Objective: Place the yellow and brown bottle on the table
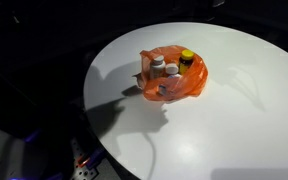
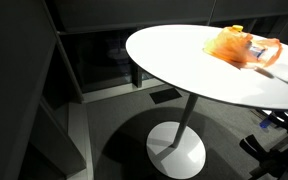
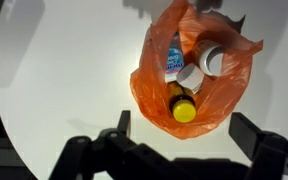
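The yellow and brown bottle lies inside the open orange plastic bag, with its yellow cap toward the bag's near edge. In an exterior view its cap shows at the bag's far side. The bag sits on the round white table, and both show in an exterior view, the bag on the table. My gripper shows only in the wrist view. It is open and empty above the table, with its fingers on either side of the bag's near end.
Two white-capped bottles and a blue-labelled one also lie in the bag. The white-capped bottles also show in an exterior view. The table stands on a white pedestal base. The surroundings are dark.
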You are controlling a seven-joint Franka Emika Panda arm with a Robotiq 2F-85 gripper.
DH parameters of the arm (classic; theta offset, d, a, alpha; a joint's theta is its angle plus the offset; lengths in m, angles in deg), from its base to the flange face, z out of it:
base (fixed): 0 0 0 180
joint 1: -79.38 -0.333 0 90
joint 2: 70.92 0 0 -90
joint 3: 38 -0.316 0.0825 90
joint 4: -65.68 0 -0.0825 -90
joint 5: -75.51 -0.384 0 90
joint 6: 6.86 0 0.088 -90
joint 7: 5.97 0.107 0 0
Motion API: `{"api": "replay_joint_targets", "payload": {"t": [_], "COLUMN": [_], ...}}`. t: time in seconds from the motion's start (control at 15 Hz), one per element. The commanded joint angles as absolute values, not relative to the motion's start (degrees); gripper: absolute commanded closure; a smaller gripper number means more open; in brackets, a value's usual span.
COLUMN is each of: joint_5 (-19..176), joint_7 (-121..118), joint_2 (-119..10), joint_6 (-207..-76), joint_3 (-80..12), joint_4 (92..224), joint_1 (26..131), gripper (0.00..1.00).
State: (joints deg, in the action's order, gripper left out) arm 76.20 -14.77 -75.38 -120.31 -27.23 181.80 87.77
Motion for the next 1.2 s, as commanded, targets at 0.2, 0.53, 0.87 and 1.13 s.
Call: {"api": "replay_joint_targets", "payload": {"t": [0.2, 0.53, 0.87, 1.13], "joint_5": [77.0, 75.2, 71.7, 69.0], "joint_7": [-16.9, -21.2, -25.4, -27.5], "joint_2": [-72.1, -65.8, -60.1, -57.3], "joint_6": [-126.0, -132.8, -137.4, -138.4], "joint_3": [-27.8, -28.8, -30.3, -31.4], "joint_4": [182.0, 181.1, 180.0, 179.1], "joint_1": [87.8, 87.8, 88.6, 89.4], "gripper": [0.0, 0.0, 0.0, 0.0]}}
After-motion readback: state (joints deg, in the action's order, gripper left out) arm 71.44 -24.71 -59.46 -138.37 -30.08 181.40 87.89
